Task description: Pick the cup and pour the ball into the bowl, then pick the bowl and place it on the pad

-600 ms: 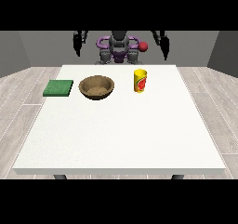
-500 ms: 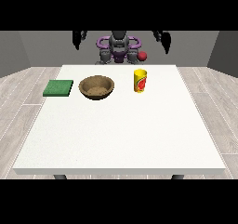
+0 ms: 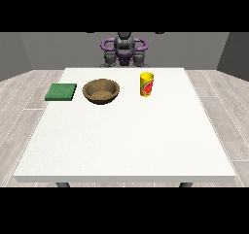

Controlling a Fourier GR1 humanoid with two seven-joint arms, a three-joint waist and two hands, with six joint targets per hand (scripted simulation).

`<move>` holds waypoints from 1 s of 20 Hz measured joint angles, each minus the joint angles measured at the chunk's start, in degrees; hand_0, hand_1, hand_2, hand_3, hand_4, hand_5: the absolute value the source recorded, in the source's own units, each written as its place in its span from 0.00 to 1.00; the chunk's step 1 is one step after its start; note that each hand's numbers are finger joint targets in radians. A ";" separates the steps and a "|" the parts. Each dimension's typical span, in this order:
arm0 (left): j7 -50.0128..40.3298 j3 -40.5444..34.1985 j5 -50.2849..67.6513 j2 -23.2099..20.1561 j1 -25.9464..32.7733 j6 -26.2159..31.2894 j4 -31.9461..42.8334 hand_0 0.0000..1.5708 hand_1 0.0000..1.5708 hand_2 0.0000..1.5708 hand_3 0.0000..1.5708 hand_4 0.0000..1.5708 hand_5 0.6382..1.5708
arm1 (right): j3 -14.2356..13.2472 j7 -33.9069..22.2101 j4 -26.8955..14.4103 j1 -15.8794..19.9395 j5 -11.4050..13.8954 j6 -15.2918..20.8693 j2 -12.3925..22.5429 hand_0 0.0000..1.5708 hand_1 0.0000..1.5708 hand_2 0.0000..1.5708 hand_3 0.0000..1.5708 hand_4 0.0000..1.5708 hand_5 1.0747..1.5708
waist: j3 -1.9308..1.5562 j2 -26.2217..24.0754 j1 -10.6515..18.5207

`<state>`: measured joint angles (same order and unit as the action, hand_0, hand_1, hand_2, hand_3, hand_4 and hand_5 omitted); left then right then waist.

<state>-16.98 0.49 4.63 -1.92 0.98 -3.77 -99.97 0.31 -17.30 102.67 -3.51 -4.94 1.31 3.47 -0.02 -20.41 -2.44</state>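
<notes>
A yellow cup (image 3: 147, 84) with a red mark on its side stands upright on the white table (image 3: 126, 141), right of centre near the far edge. No ball shows; the inside of the cup is hidden from here. A brown wooden bowl (image 3: 101, 91) sits left of the cup with nothing in it. A green square pad (image 3: 61, 91) lies flat left of the bowl. The robot (image 3: 124, 48) stands behind the far edge. Neither of its hands shows; only thin dark slivers touch the top of the scene.
The table's near half and right side carry nothing but white surface. Grey plank floor surrounds the table on both sides.
The red ball seen beside the robot's chest, above the cup, has dropped and is out of sight. The dark raised arm parts have gone up past the top of the scene.
</notes>
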 measured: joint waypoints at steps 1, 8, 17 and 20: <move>-2.20 0.81 -0.02 0.41 -0.33 -1.36 -1.39 0.00 0.00 0.00 0.00 0.38 0.99 | 0.02 -2.34 1.57 -0.17 -0.38 0.35 0.09 0.00 0.00 0.00 0.00 0.52 0.91 | 0.00 -0.52 -0.23; -4.89 4.55 -2.86 1.50 -6.87 -6.91 -6.14 0.00 0.00 0.00 0.00 0.39 0.98 | -4.15 -6.57 8.68 3.69 -3.23 1.01 2.27 0.00 0.00 0.00 0.00 0.47 0.95 | 0.00 7.97 -0.84; 11.83 1.11 -5.20 0.86 -14.21 -6.40 2.32 0.00 0.00 0.00 0.00 0.35 0.91 | -3.99 6.82 4.89 8.29 -2.68 -0.87 0.47 0.00 0.00 0.00 0.00 0.44 0.94 | 0.02 25.81 -2.26; 18.67 -0.52 -5.47 0.46 -15.14 -5.96 6.96 0.00 0.00 0.00 0.00 0.31 0.91 | -4.73 10.87 3.19 9.22 -3.17 -2.07 0.53 0.00 0.00 0.00 0.00 0.44 0.95 | 0.03 29.98 -2.81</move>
<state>1.69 -0.03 -0.84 -1.46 -14.16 -9.72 -93.01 -4.43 -6.44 105.87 5.70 -8.10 -0.76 4.01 0.01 9.57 -5.25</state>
